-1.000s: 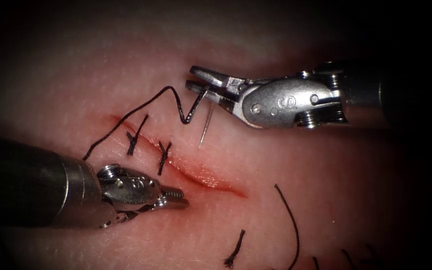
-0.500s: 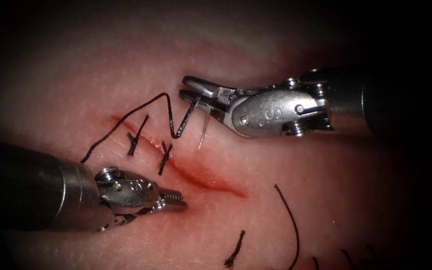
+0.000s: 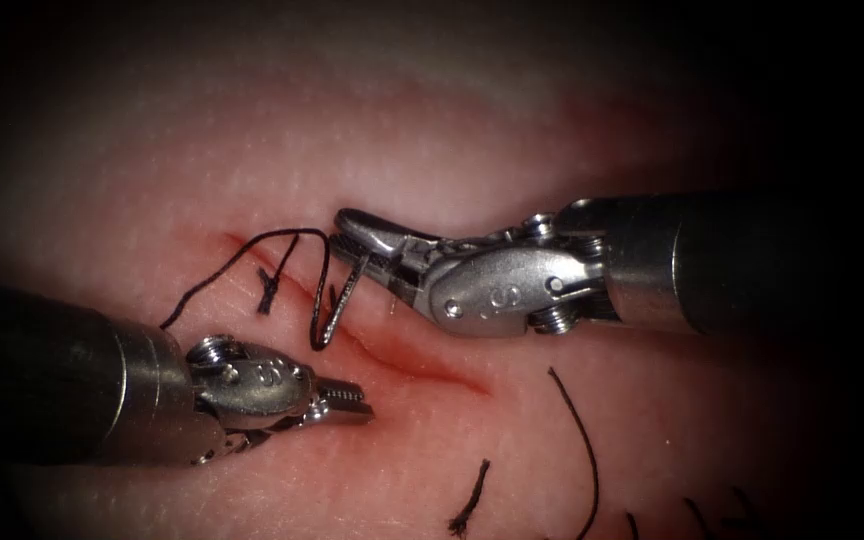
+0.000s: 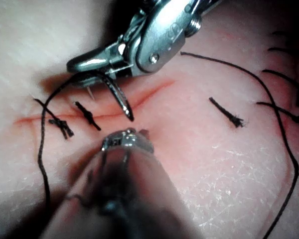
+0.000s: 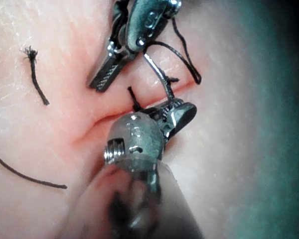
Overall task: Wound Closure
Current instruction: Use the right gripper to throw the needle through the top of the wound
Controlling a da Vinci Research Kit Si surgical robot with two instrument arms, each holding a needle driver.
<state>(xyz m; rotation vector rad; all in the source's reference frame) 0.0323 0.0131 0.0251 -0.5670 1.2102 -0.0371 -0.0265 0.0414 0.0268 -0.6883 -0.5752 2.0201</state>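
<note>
Right tool point(image 3: 354, 228) has come down and leftward over the last second, jaws clamped on the needle point(image 3: 337, 305) around its middle; the curve hangs below the jaws, point just at the right lip of the cut point(image 3: 422, 365), entry not confirmable. Left tool point(image 3: 352, 400) sits left of the cut, jaws closed on nothing. Judged step: positioning for the next bite; calls for a perpendicular point. Thread point(image 3: 222, 268) trails across two tied stitches point(image 3: 272, 285); the tissue point(image 3: 512, 440) is pink with red fluid along the unclosed stretch.

Needle point(image 4: 118, 97) in right pincer point(image 4: 84, 65)
</note>
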